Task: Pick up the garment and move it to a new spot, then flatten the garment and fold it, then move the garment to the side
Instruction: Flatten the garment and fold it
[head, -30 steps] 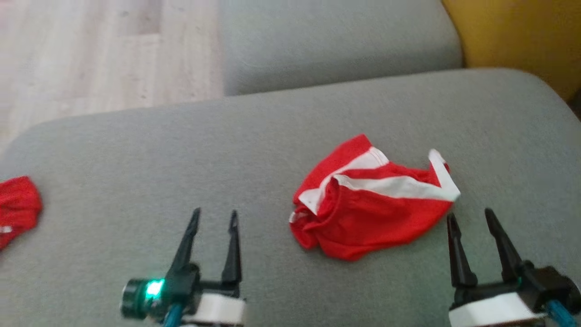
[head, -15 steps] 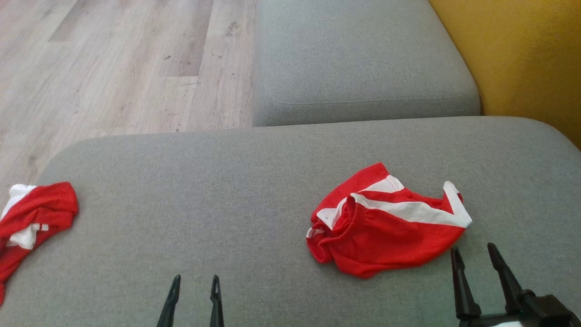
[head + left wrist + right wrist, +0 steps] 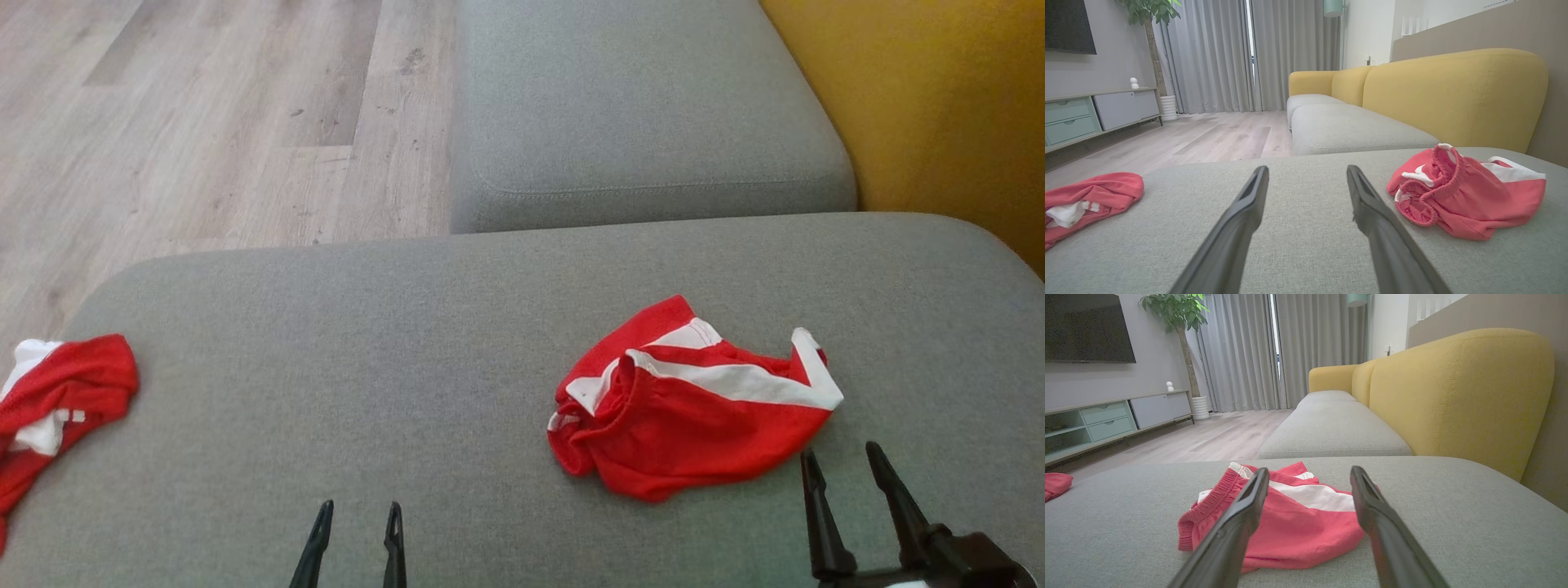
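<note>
Mostly the head camera has shifted, not the things: the whole scene sits lower in the head view than a second ago, more of the wooden floor (image 3: 204,122) shows at 11 o'clock, and the arms show less, the left down to its fingertips. The garment (image 3: 694,425) keeps its crumpled shape and its place on the grey cushion (image 3: 367,343).

It is a pair of red shorts with white stripes, lying in a loose heap at about 4 o'clock from the centre of the head view. A second red and white cloth (image 3: 57,392) lies at 9 o'clock, draped over the cushion's edge, well apart from the first.

The left gripper (image 3: 361,508) sits at 6 o'clock with its fingers spread wide and nothing between them; the garment lies at its 2 o'clock, apart from it. The right gripper (image 3: 841,451) is at 5 o'clock, also spread wide and empty, with the near hem of the shorts just beside its tips at 11 o'clock. The right wrist view shows the heap straight ahead, between the two fingers.

My judgement: the task has not begun, since nothing is gripped or lifted. The right arm looks better placed for the first pick. A bunched waistband gives an easy fold to pinch, though a loose heap may lift unevenly.
</note>
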Controlling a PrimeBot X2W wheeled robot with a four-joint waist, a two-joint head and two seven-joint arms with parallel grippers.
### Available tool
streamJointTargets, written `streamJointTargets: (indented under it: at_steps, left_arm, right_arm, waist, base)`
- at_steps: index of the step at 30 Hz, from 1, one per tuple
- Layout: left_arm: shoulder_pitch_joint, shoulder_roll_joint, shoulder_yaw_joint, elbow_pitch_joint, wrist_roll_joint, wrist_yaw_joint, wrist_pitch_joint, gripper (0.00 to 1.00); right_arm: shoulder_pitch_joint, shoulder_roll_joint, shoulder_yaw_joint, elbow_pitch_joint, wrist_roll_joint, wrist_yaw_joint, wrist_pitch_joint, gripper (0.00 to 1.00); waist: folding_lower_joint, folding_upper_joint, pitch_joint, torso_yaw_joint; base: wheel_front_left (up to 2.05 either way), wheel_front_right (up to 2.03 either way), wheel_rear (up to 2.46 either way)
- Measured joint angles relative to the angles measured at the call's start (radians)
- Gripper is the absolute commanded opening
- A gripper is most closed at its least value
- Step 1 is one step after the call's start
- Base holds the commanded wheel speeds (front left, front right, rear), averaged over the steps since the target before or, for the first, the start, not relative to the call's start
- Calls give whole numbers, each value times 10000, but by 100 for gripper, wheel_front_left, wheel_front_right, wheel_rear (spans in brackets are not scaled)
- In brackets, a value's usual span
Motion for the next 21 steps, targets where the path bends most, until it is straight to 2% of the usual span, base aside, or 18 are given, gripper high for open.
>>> streamJointTargets:
  at_steps: [21]
  left_arm:
    - [-4,-73,138,182,157,-259,0,100]
  right_arm:
    - [33,0,77,10,77,0,0,100]
  waist:
    - [0,0,36,-99]
  base:
    - [0,0,0]
